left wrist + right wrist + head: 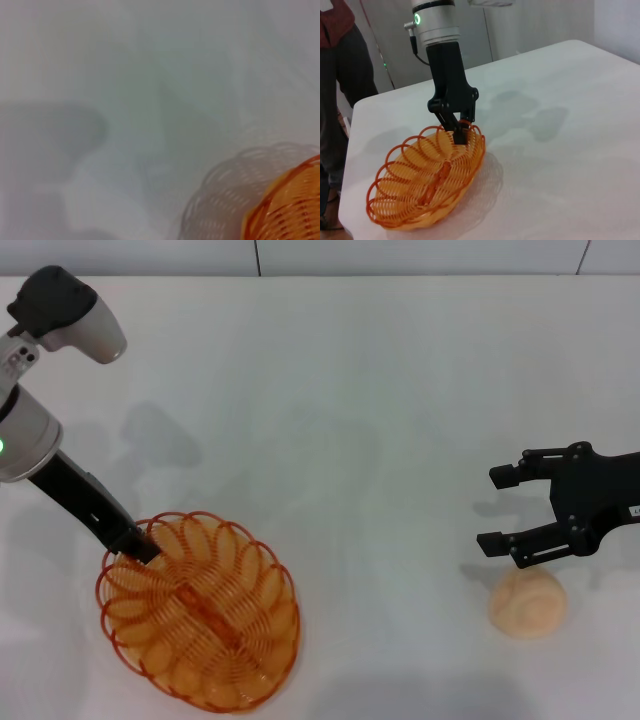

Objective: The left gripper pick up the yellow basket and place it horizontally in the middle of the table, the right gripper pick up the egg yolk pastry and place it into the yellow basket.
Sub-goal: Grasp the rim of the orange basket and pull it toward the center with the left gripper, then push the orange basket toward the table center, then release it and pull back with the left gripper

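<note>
The yellow basket (200,615) is at the near left of the table (350,390). My left gripper (135,543) is shut on the basket's far rim. In the right wrist view the left gripper (458,134) pinches the rim and the basket (425,182) is tilted, its gripped end raised above its shadow. A part of the basket (290,205) shows in the left wrist view. The egg yolk pastry (527,604) lies on the table at the near right. My right gripper (492,510) is open and empty, just beyond the pastry and above it.
The table's back edge (320,276) runs along a wall. In the right wrist view a person (340,75) stands beyond the table's far corner, behind the left arm (434,22).
</note>
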Controlling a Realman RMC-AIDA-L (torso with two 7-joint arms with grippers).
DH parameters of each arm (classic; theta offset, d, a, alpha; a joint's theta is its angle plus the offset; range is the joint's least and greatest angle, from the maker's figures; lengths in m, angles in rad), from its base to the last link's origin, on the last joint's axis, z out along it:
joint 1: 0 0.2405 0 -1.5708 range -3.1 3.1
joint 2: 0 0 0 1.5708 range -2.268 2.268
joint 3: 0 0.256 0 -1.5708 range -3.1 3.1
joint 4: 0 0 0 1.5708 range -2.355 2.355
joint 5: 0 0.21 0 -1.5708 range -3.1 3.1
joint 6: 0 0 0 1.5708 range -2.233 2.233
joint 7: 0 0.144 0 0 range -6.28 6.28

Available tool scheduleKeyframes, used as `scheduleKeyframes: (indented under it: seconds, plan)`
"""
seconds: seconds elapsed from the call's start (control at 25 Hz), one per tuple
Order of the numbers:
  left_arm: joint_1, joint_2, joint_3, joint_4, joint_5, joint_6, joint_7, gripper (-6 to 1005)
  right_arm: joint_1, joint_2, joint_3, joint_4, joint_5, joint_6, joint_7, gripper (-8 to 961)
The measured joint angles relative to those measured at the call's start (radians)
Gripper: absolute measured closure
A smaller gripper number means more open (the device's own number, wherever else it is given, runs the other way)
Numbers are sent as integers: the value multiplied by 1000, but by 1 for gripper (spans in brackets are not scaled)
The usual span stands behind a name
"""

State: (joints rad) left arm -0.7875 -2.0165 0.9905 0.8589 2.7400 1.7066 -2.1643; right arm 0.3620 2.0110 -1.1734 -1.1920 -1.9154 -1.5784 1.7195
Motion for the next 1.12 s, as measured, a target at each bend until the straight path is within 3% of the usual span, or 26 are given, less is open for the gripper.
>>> scheduleKeyframes:
  seconds: [0.28,0.52,1.12]
  plan:
    - [-2,14,-8,2,-70,6,-6,888,0,0,1,0,3,0,0,81]
    - [5,2,-18,52,-118,16,-54,901,1,0,2,0,4,2,0,81]
    - [11,-6,-47,91,-151,-21,-238,911,12,0,3,-6,7,7,13,81]
